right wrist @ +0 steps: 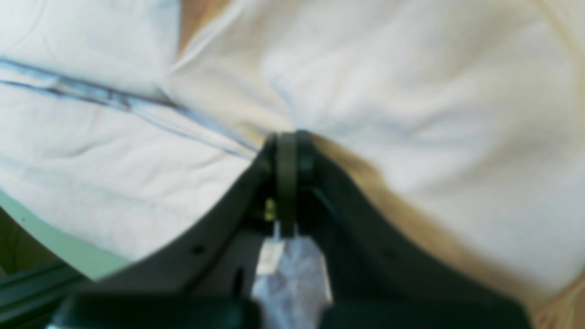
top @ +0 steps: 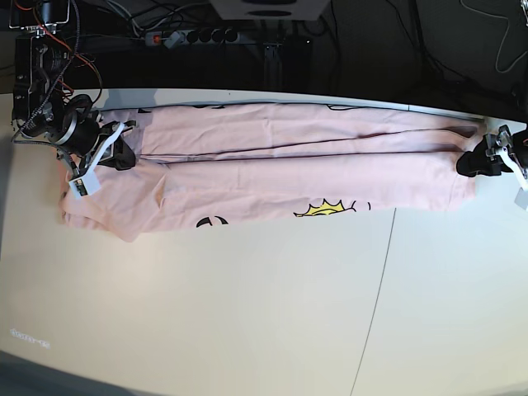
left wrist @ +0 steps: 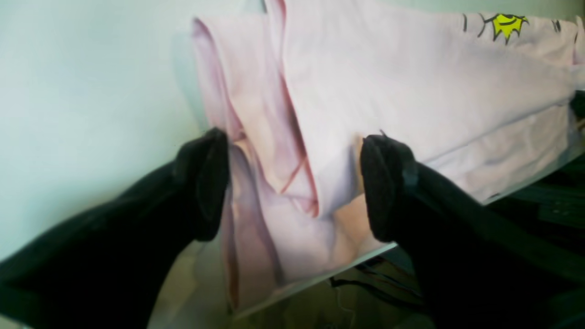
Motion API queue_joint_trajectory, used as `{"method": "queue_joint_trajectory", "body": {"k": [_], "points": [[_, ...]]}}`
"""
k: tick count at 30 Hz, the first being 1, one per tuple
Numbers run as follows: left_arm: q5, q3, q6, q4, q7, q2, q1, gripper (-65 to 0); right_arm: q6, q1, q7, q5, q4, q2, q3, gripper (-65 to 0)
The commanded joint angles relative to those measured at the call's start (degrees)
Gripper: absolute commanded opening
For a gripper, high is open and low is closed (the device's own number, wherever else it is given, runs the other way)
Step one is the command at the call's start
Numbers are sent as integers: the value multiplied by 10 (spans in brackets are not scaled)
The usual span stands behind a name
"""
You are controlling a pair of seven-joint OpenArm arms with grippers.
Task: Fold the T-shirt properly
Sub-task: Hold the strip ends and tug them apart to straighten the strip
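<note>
The T-shirt (top: 280, 169) lies stretched in a long, narrow band across the far part of the table (top: 247, 313), folded lengthwise so that bits of black lettering and the small yellow graphic (top: 330, 208) peek out along its near edge. At one end of the band the right gripper (top: 124, 153) is clenched on the cloth: in its wrist view the two jaws meet tight together, and the pale fabric puckers into creases that radiate from the pinch point, with a seam line running off to one side of the jaws. At the opposite end the left gripper (top: 472, 163) stands released, its two black fingers (left wrist: 205, 183) spread wide. In the left wrist view a bunched, layered end of the shirt sits between and just beyond those fingers, stopping short of the table edge. Whether either finger touches the cloth cannot be told. The yellow graphic shows far beyond that pincer, up and to one side. A power strip (top: 186, 36) and cables lie behind the table.
</note>
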Motion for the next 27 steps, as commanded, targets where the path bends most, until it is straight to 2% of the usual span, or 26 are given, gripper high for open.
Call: {"method": "queue_joint_trajectory", "body": {"k": [1, 10, 19, 20, 21, 23, 25, 26, 27], "points": [[17, 2, 2, 0, 28, -6, 1, -175, 46, -3, -30, -31, -4, 8, 1, -650], [-12, 2, 2, 0, 39, -4, 1, -175, 46, -3, -30, -31, -4, 8, 1, -650], [9, 2, 2, 0, 36, 28, 0, -191, 46, -4, -30, -27, -4, 8, 1, -650], [13, 2, 2, 0, 34, 29, 0, -232, 46, -4, -30, -27, -4, 8, 1, -650], [17, 2, 2, 0, 34, 30, 0, -301, 46, -4, -30, -27, -4, 8, 1, -650], [29, 2, 2, 0, 23, 30, 0, -489, 46, -4, -30, -27, -4, 8, 1, -650], [45, 2, 2, 0, -3, 30, 0, -623, 46, -3, -30, -27, -4, 8, 1, -650], [53, 2, 2, 0, -17, 30, 0, -650, 46, -3, -30, -27, -4, 8, 1, -650], [62, 2, 2, 0, -28, 30, 0, -650, 46, -4, -30, -27, -4, 8, 1, -650]]}}
